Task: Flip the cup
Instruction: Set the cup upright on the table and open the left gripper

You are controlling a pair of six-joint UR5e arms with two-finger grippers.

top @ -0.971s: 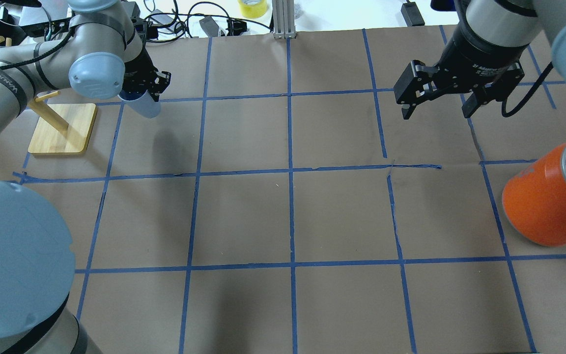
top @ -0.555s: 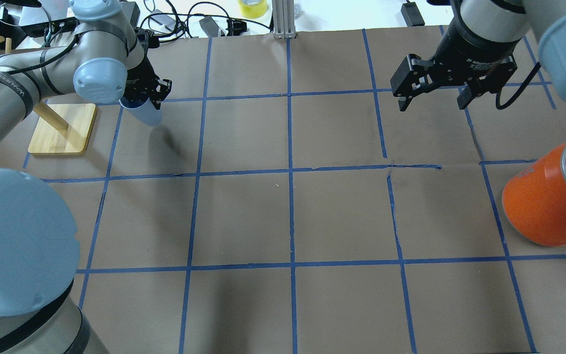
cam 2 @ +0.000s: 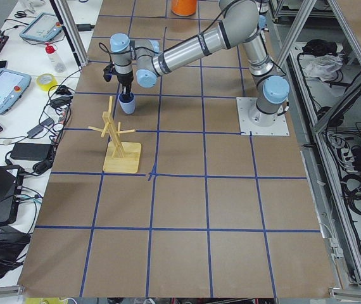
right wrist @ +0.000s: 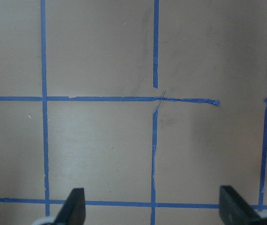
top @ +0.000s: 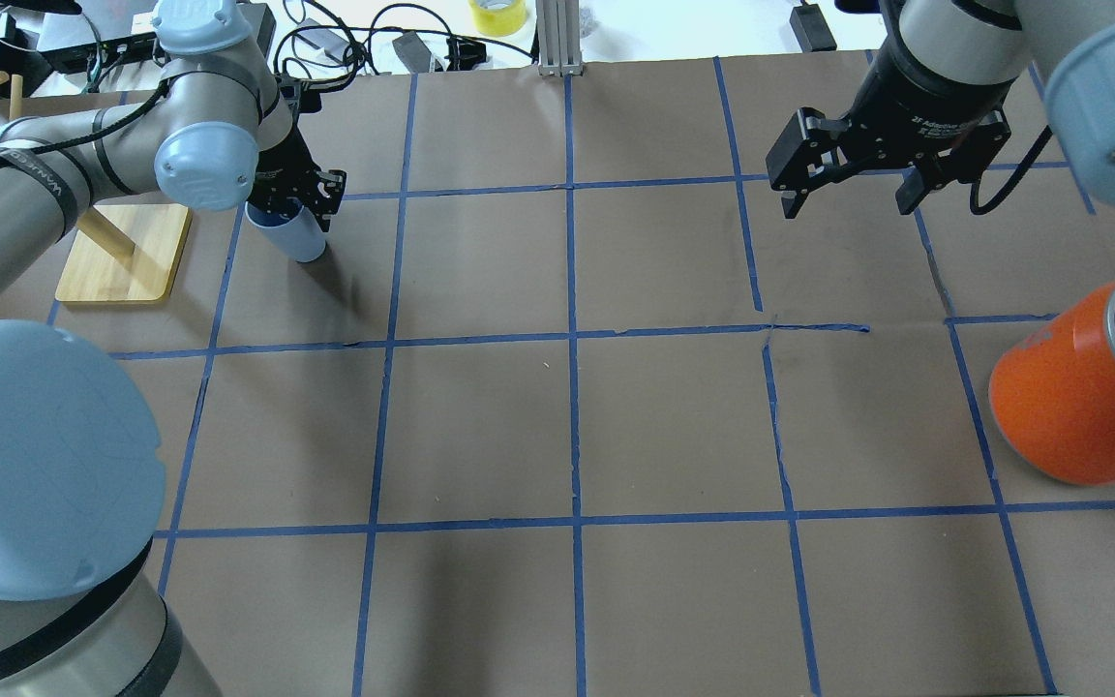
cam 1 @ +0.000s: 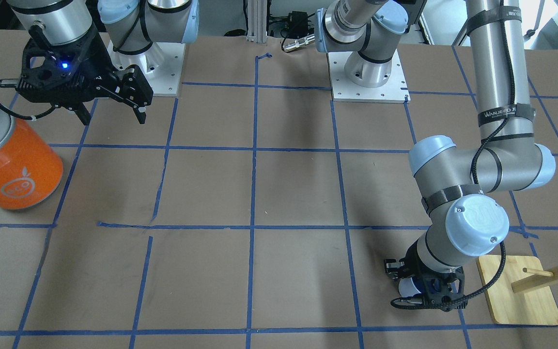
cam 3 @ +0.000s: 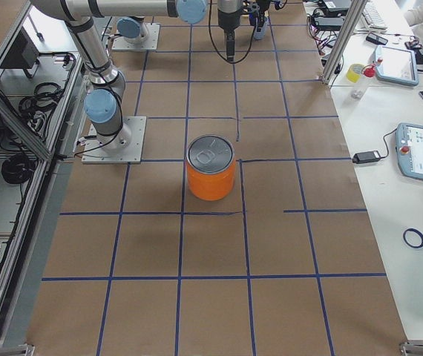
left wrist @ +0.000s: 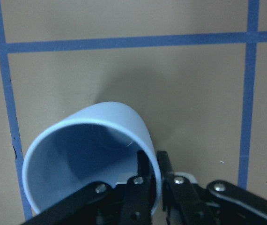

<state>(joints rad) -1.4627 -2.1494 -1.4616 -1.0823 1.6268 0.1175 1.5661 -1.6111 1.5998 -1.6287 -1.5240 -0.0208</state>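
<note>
The cup (top: 294, 235) is a small pale blue tumbler, held mouth-up and slightly tilted at the table's far left. My left gripper (top: 301, 198) is starting to open at its rim, one finger inside and one outside, as the left wrist view (left wrist: 154, 180) shows, with the blue inside (left wrist: 82, 154) facing the camera. The cup's base is at or just above the paper; I cannot tell if it touches. It also shows in the front view (cam 1: 410, 288) and the exterior left view (cam 2: 126, 103). My right gripper (top: 848, 198) is open and empty, high over the far right.
A wooden peg stand (top: 122, 252) sits just left of the cup. A large orange can (top: 1075, 407) with a silver lid stands at the right edge. Brown paper with a blue tape grid (top: 572, 339) covers the table. Cables and a yellow tape roll (top: 497, 15) lie beyond the far edge.
My left gripper has carried the cup down and slightly right toward the paper, turning it more upright. My right gripper has barely moved.
</note>
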